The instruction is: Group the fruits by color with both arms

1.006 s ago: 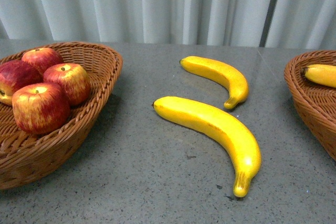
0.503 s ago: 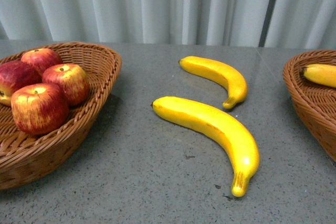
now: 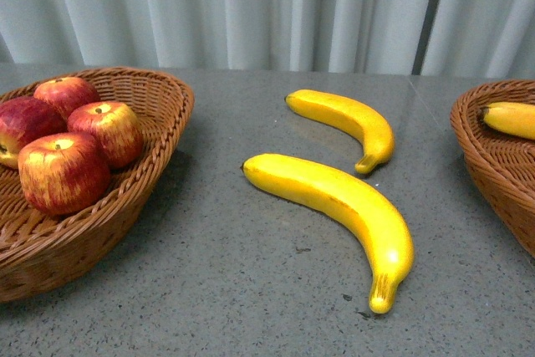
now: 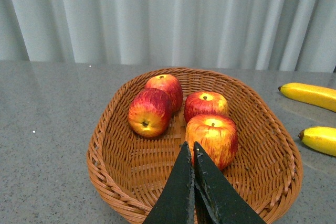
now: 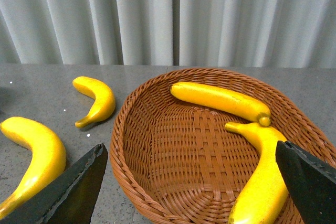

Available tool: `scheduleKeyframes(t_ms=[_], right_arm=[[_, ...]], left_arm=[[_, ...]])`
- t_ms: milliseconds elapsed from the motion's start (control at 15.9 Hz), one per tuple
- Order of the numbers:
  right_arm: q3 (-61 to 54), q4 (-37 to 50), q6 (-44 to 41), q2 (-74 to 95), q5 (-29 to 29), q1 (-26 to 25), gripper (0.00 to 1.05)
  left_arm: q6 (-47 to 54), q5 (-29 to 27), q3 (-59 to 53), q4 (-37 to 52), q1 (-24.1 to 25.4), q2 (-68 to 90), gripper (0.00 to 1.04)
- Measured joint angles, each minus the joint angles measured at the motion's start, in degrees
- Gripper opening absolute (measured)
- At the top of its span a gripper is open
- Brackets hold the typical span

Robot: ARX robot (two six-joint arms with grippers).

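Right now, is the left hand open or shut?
Shut. The left wrist view shows the left hand with its fingers pressed together, tips touching and nothing between them.

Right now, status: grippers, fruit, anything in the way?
Left gripper jaws shut, empty, facing apple basket with four apples. Right gripper jaws open, empty, facing banana basket holding two bananas. Two loose bananas on table, nothing blocking them.
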Motion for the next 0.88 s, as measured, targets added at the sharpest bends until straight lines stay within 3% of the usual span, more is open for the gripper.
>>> scheduleKeyframes(t_ms=[629, 755, 881], right_arm=[[0.0, 0.0, 0.0, 0.0, 0.02, 0.0, 0.98], [0.0, 0.0, 0.02, -0.02, 0.04, 0.0, 0.98], [0.0, 0.07, 0.0, 0.0, 0.0, 0.0, 0.98]], left_arm=[[0.0, -0.02, 0.0, -4.98, 0.0, -4.92, 0.02], [0.0, -0.02, 0.04, -15.69, 0.0, -13.53, 0.02], [0.02, -0.02, 0.04, -15.72, -0.02, -14.32, 0.02]])
